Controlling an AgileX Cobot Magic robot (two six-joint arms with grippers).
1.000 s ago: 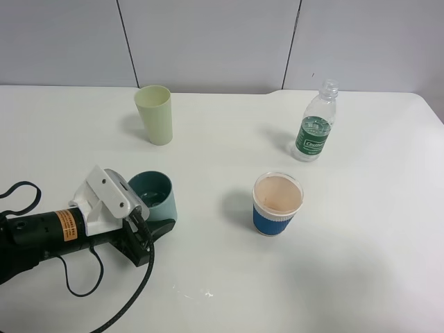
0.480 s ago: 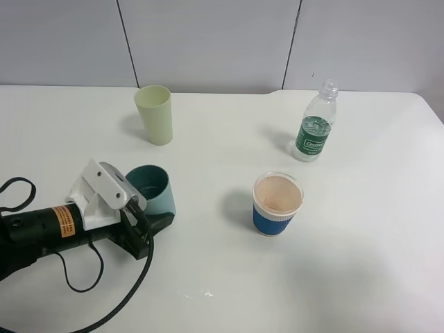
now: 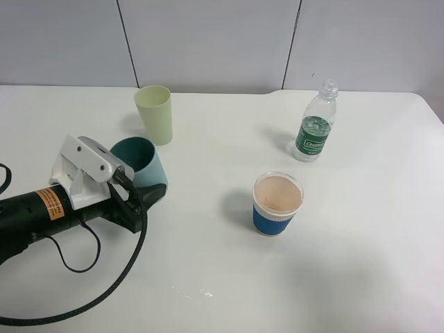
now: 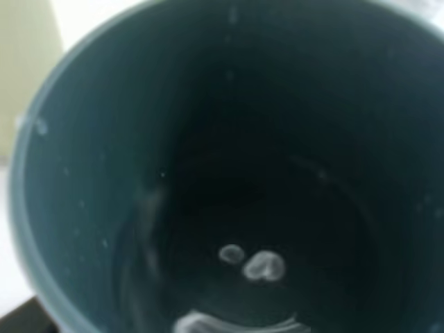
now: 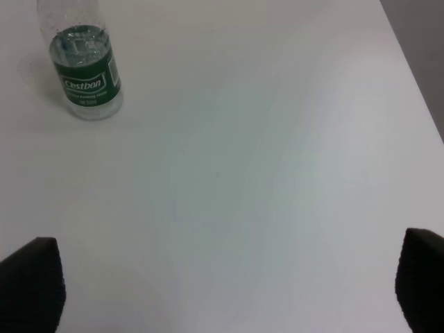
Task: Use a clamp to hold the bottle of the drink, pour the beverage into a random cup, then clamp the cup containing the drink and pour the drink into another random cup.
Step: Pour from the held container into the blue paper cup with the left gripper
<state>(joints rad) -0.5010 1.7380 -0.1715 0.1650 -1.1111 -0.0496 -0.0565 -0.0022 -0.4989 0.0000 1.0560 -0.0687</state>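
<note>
Left claw [image 3: 130, 184] is clamped on the teal cup [image 3: 142, 165], which has been lifted and tipped since a second ago — the carry to the blue cup [image 3: 277, 203], at its three o'clock, is judged not yet begun. Its fingertips are hidden, and the liquid level is barely made out. The right claw [image 5: 225, 281] is spread wide.

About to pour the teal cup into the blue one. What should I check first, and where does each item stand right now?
1. Left pincer shut on the teal cup: ok.
2. Drink in the teal cup, bubbles showing at the bottom: ok.
3. Blue-sleeved cup upright, mouth uncovered: ok.
4. Teal cup over the blue-sleeved cup: not ok, it is well off to the left.
5. Bottle standing apart, behind the blue-sleeved cup: ok.
6. Right pincer open and away from both cups: ok.
</note>
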